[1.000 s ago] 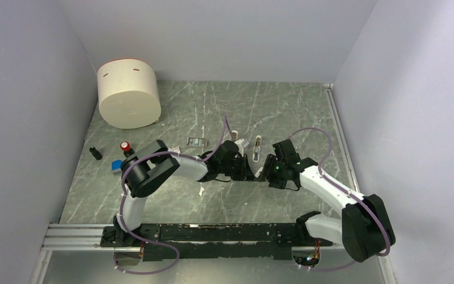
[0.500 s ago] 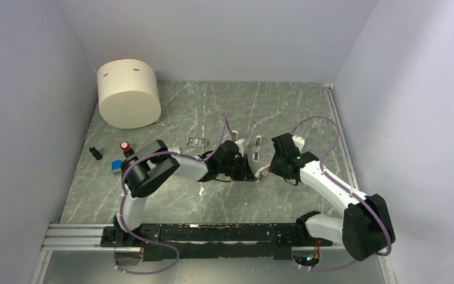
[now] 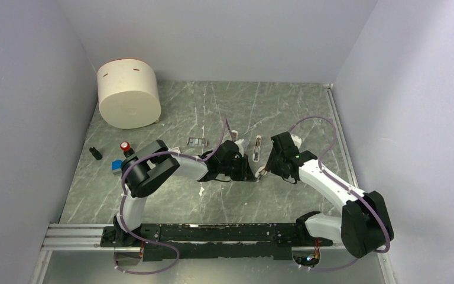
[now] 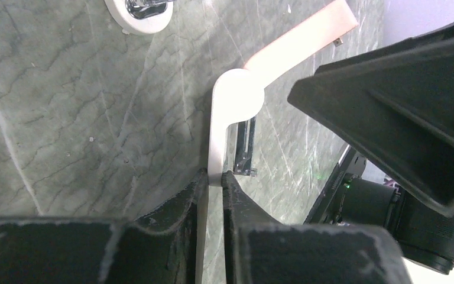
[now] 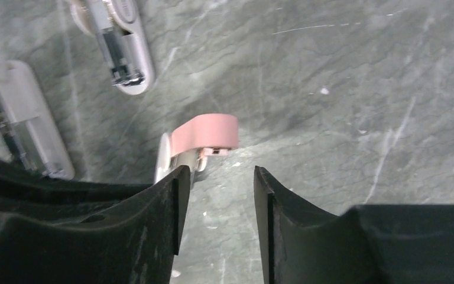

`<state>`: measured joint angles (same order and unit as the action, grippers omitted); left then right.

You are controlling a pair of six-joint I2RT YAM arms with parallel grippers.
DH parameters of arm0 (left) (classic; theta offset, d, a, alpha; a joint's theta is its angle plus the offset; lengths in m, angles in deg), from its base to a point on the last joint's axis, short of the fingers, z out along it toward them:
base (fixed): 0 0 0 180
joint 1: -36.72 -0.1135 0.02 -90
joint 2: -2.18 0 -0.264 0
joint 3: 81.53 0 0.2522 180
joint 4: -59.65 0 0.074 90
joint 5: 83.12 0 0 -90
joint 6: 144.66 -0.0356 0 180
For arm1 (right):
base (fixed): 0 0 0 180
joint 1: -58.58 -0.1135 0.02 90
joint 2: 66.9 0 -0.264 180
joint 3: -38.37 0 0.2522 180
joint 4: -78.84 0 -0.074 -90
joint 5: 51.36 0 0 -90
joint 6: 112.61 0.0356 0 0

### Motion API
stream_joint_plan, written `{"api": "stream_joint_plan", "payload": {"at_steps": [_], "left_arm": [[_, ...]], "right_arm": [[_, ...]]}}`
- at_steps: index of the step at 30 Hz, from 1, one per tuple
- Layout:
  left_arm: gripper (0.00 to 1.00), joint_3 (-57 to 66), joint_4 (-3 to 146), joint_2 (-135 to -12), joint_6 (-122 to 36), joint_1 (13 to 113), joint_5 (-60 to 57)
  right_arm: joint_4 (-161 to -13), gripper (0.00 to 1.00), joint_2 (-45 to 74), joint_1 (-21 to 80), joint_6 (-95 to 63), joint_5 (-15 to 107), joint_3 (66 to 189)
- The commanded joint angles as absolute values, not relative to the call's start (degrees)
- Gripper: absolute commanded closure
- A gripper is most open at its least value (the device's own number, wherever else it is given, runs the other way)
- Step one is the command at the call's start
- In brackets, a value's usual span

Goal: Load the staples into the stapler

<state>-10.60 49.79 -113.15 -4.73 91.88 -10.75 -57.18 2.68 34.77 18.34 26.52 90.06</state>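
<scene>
Black fingers of the left gripper [image 4: 214, 177] pinch the stapler's thin white strip [image 4: 217, 136], its lower end hidden between them; past a round hinge [image 4: 239, 94] it turns into a pink piece [image 5: 207, 133]. The right gripper [image 5: 220, 171] stands open, the pink piece just beyond its tips. Farther on, at the overhead frame's centre, another stapler [image 3: 258, 148] lies on the marble table [image 3: 307, 112]; the staples [image 3: 196, 141], left of it, are too small to make out.
</scene>
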Motion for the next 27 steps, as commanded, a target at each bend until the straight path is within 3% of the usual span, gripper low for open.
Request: {"api": "stream_joint_plan", "payload": {"at_steps": [1, 7, 12, 16, 22, 27], "left_arm": [[0.82, -11.16, 53.63, -113.93, -5.8, 91.48, -9.75], [0.82, -11.25, 53.12, -114.34, -5.62, 91.53, -10.41], [0.82, -11.41, 53.17, -114.12, -5.7, 91.48, -10.36], [0.82, -11.74, 52.85, -113.97, -5.62, 91.48, -10.38], [0.76, -12.23, 52.44, -112.98, -5.69, 91.48, -10.16], [0.68, -12.68, 53.1, -111.3, -5.93, 91.48, -9.39]], "right_arm": [[-59.84, 0.51, 0.01, 35.44, 19.24, 32.81, 89.78], [-63.56, 0.38, 3.0, 35.45, 22.3, 35.99, 88.47], [-65.31, 0.36, 6.54, 35.45, 23.56, 35.53, 88.38], [-66.66, 0.42, 8.38, 35.41, 23.88, 35.04, 88.25], [-65.64, 0.59, 11.29, 35.5, 23.33, 32.54, 89.72], [-64.04, 0.62, 11.07, 35.55, 20.43, 24.91, 91.55]]}}
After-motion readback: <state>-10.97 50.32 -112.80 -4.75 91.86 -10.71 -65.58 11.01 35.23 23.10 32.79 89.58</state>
